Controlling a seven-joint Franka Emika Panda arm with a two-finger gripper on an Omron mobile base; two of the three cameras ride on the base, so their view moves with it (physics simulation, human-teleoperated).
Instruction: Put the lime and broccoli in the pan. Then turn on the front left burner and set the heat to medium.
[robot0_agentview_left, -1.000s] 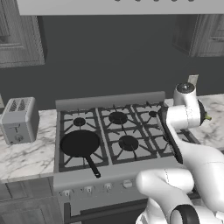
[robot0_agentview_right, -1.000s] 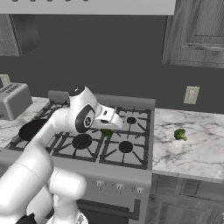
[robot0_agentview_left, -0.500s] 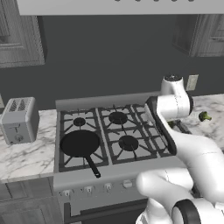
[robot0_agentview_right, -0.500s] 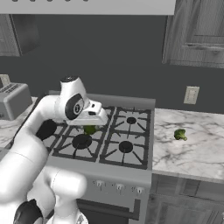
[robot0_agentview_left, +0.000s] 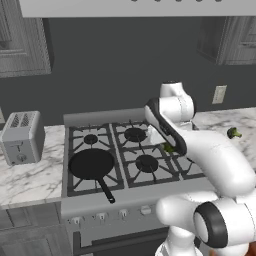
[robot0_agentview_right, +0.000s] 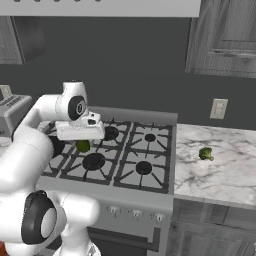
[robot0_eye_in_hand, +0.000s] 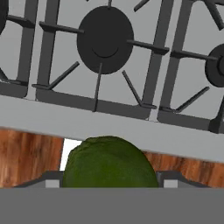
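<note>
One lime (robot0_agentview_right: 83, 146) clamped in gripper (robot0_agentview_right: 84, 142), over stove.
Could slip, roll off before reaching pan (robot0_agentview_left: 92, 164).

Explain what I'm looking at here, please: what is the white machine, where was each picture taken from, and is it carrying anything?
It is a rendered kitchen. The white machine is a robot arm on a driving base. Two cameras sit behind it, left and right, looking over the stove. The third is on its hand, looking along the gripper. A black pan sits empty on the stove's front left burner, a toaster stands left of the stove, and a broccoli floret lies on the marble counter to the right. The gripper holds a green lime above the stove.
</note>
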